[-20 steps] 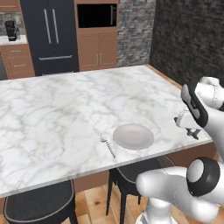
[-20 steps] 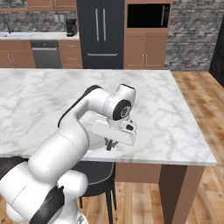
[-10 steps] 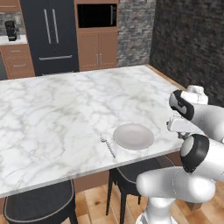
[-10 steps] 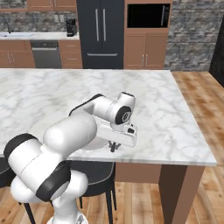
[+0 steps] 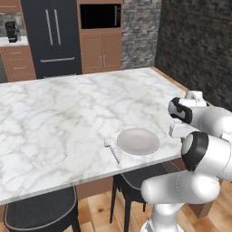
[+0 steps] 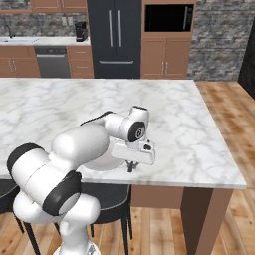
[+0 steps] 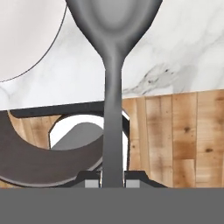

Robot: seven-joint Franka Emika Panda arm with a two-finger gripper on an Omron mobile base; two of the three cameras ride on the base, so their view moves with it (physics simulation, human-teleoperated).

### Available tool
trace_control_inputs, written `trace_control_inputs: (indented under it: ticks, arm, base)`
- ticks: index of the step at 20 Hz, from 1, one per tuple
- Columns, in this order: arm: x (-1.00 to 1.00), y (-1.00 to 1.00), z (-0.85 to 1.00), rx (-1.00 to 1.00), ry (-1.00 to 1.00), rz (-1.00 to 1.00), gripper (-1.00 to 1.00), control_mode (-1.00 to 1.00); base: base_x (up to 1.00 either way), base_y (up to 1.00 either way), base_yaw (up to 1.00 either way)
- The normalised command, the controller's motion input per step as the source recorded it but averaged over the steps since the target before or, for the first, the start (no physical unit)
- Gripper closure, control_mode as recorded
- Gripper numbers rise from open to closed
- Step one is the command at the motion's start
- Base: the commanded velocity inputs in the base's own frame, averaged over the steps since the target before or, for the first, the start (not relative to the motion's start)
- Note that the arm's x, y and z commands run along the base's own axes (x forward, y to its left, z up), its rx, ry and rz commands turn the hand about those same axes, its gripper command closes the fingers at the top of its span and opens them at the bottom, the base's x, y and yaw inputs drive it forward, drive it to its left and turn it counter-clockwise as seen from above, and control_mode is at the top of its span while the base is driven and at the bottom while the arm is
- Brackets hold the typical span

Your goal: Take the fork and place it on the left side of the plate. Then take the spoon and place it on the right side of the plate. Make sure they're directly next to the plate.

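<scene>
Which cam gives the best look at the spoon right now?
Hand view: the spoon runs up the frame's middle, handle clamped between the fingertips, bowl over the marble beside the plate. In the right base view only a dark sliver hangs under the gripper. The left base view doesn't let me make it out.

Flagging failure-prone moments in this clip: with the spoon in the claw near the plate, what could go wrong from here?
1. The claw pinches only the handle end of the spoon, so it could swivel or slip.
2. The handle hangs past the counter edge over the wooden floor; a careless release might tip it off.
3. The plate sits close beside the bowl; lowering could land the spoon on its rim.
</scene>
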Motion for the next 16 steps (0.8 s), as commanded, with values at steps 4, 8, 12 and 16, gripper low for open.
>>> trace_control_inputs:
  ticks: [4, 8, 12, 16]
  arm:
    - [0.00, 0.04, 0.00, -0.03, -0.08, 0.00, 1.00, -1.00]
    - [0.00, 0.12, 0.00, -0.01, -0.04, 0.00, 1.00, -1.00]
    - [0.11, 0.19, -0.09, 0.00, 0.00, 0.00, 1.00, -1.00]
    - [0.24, 0.08, -0.20, 0.00, 0.00, 0.00, 1.00, -1.00]
  base:
    - [0.00, 0.00, 0.00]
    - [0.00, 0.00, 0.00]
    - [0.00, 0.00, 0.00]
    - [0.00, 0.00, 0.00]
